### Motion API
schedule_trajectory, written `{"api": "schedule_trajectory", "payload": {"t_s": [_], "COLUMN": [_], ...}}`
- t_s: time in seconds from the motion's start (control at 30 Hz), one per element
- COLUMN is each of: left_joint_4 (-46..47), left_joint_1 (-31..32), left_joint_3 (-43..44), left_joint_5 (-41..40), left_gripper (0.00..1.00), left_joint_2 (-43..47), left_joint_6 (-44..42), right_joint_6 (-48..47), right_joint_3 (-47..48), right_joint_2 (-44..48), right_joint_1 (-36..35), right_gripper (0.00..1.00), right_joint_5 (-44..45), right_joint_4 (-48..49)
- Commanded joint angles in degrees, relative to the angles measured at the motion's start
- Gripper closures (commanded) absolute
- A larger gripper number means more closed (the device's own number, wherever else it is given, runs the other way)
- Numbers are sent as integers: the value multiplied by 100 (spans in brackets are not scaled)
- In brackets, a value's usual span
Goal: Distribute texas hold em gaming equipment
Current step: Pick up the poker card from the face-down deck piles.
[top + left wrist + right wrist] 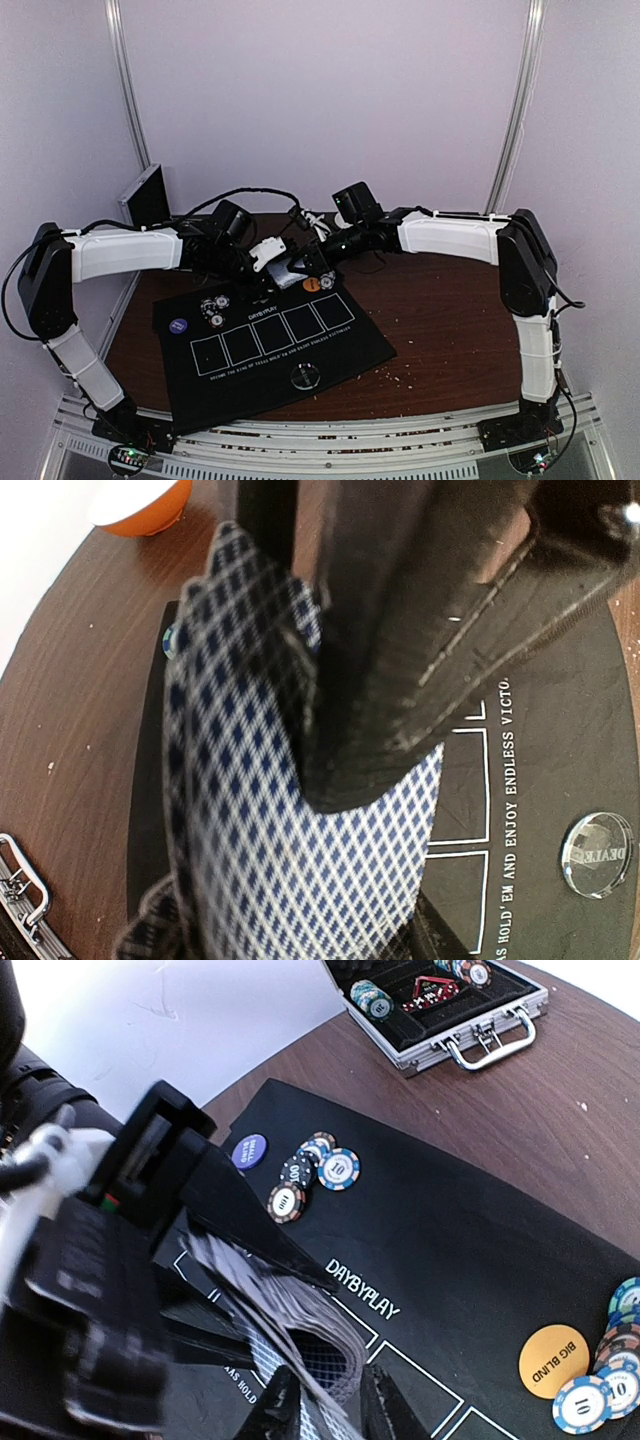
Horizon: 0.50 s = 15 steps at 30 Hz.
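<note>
Now my left pincer clamps the playing cards above the black mat's far edge. My right pincer straddles their end; whether it grips them I cannot tell. Dealing seems underway: next I'd peel one card toward the mat's boxes.

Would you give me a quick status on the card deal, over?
Left end effector shut on deck of cards above mat. Right end effector at deck's edge, grip unclear. Chips, discs on mat; nothing blocking the boxes.

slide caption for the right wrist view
Card deck held above the black mat, chips, purple disc and orange Big Blind disc nearby, open chip case beyond.
</note>
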<state>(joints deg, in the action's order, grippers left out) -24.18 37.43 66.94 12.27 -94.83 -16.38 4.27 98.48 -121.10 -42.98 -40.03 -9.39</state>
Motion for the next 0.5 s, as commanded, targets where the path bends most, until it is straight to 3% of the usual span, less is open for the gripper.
{"api": "schedule_trajectory", "payload": {"t_s": [0.0, 0.47], "left_joint_4": [194, 212], "left_joint_1": [-39, -35], "left_joint_3": [33, -31], "left_joint_5": [48, -14], "left_gripper": [62, 62], "left_joint_2": [-2, 8], "left_joint_6": [-14, 3], "right_joint_6": [183, 229], "right_joint_3": [-372, -558], "right_joint_2": [289, 528], "right_joint_1": [108, 123], "right_gripper": [75, 76], "right_joint_5": [212, 170], "right_joint_4": [318, 269]}}
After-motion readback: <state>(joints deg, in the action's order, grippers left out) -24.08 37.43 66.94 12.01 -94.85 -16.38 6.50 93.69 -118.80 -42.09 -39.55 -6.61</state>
